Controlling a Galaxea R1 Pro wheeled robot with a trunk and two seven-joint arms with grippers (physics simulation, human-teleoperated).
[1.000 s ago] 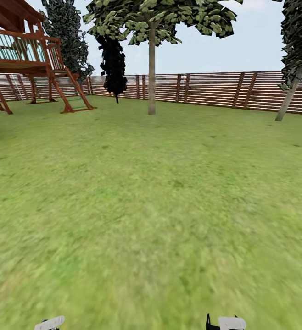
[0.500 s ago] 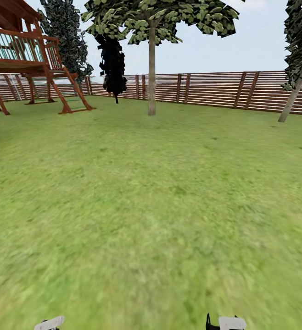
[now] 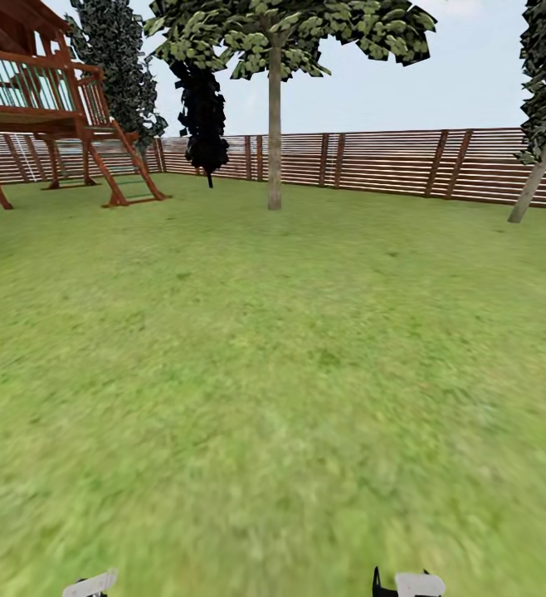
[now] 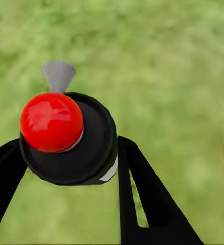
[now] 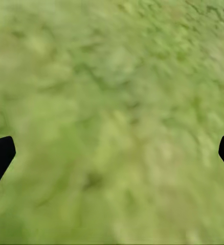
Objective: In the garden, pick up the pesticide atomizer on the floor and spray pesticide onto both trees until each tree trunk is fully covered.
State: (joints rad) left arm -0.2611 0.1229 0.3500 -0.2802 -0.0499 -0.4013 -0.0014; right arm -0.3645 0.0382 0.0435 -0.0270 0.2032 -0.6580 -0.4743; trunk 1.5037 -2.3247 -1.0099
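Our left gripper (image 4: 71,168) squeezes the pesticide atomizer (image 4: 68,138), red knob on top. Our right gripper (image 5: 112,153) is spread wide over grass (image 3: 290,373). Far ahead stand an upright tree trunk (image 3: 274,133), a leaning tree trunk (image 3: 535,184) and the fence (image 3: 389,162).

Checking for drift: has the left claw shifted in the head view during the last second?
No. The left claw sits at the same spot on the picture's bottom edge, level with the right claw; only the garden scenery shifted, so the camera moved.
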